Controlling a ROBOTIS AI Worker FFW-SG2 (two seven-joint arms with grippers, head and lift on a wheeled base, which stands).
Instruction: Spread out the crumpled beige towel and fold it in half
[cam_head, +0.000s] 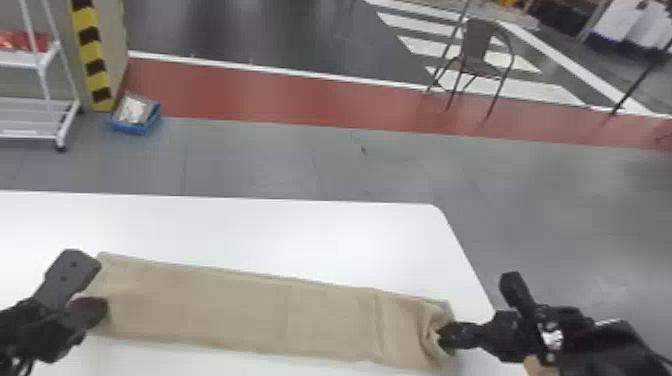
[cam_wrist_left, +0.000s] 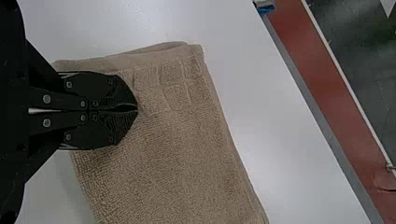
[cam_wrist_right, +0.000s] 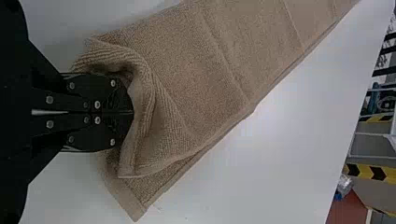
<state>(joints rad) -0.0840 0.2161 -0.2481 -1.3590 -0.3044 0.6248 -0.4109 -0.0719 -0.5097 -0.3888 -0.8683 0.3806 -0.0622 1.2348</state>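
Beyond the far edge: grey floor (cam_head: 300, 155), with a red strip (cam_head: 300, 102) running across and white stripes behind it. Closer in, white surface (cam_head: 300, 230) with rounded corner toward the right. Off to the left on the floor, white rack (cam_head: 42, 102); on the right, brown chair (cam_head: 477, 50). On the surface, beige towel (cam_head: 235, 305), laid out as a long, narrow folded strip, side to side between both grippers. Mostly flat along its length and left end; bunched at the right end, with layered edges. Left gripper (cam_head: 101, 307) at the left end, over the towel near a corner, with fingers (cam_wrist_left: 95, 86) pressed together. Right gripper (cam_head: 444, 336) at the bunched end, also with fingers (cam_wrist_right: 95, 135) pressed together, tips against a curled fold. Can't tell about cloth caught between either pair. Smallest bit: checked woven band (cam_wrist_left: 175, 88) beside the left fingertips.
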